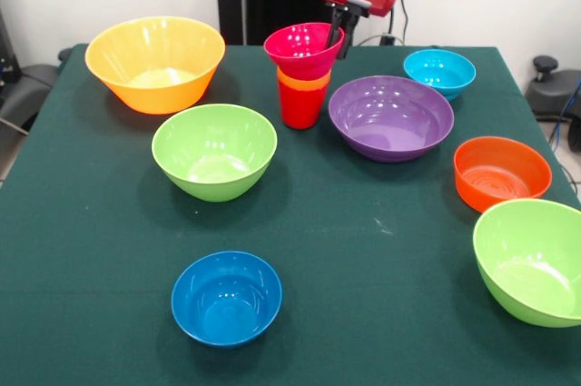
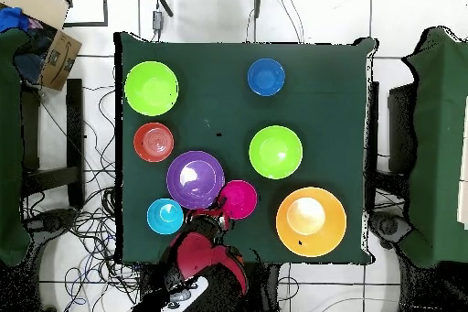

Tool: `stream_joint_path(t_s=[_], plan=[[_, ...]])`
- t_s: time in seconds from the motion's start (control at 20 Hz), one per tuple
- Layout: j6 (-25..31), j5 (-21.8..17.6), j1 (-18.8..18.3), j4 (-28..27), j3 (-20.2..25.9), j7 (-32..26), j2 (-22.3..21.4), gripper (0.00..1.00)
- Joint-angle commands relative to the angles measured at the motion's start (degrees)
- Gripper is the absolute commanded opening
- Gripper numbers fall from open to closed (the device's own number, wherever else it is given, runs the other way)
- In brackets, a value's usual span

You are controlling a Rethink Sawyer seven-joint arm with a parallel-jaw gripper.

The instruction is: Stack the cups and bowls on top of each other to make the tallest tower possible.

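The tower stands at the table's far middle: a red cup (image 1: 300,109) at the base, an orange cup (image 1: 303,83) nested in it, and the small pink bowl (image 1: 295,46) on top. My gripper (image 1: 340,36) comes down from above, its fingers astride the pink bowl's right rim and closed on it. In the overhead view the pink bowl (image 2: 239,199) hides the cups, and the gripper (image 2: 222,212) is at its edge. The other bowls sit loose and upright on the green table (image 1: 363,250).
Around the tower are a yellow-orange bowl (image 1: 155,62), a lime green bowl (image 1: 214,150), a purple bowl (image 1: 390,116), a light blue bowl (image 1: 439,72), an orange bowl (image 1: 501,173), a second lime green bowl (image 1: 534,260) and a dark blue bowl (image 1: 226,297).
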Motion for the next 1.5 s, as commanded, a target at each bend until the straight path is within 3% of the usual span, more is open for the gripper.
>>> stream_joint_path(t_s=[0.05,0.95,1.0,1.5], plan=[[-0.19,2.55,0.50,-1.34,3.69,8.10,2.09,0.00],[-0.33,3.72,1.14,-1.85,1.34,8.26,2.93,0.00],[-0.69,3.77,1.14,-1.79,1.36,8.42,3.02,1.00],[-0.61,4.59,1.63,-2.05,1.26,8.50,3.13,1.00]])
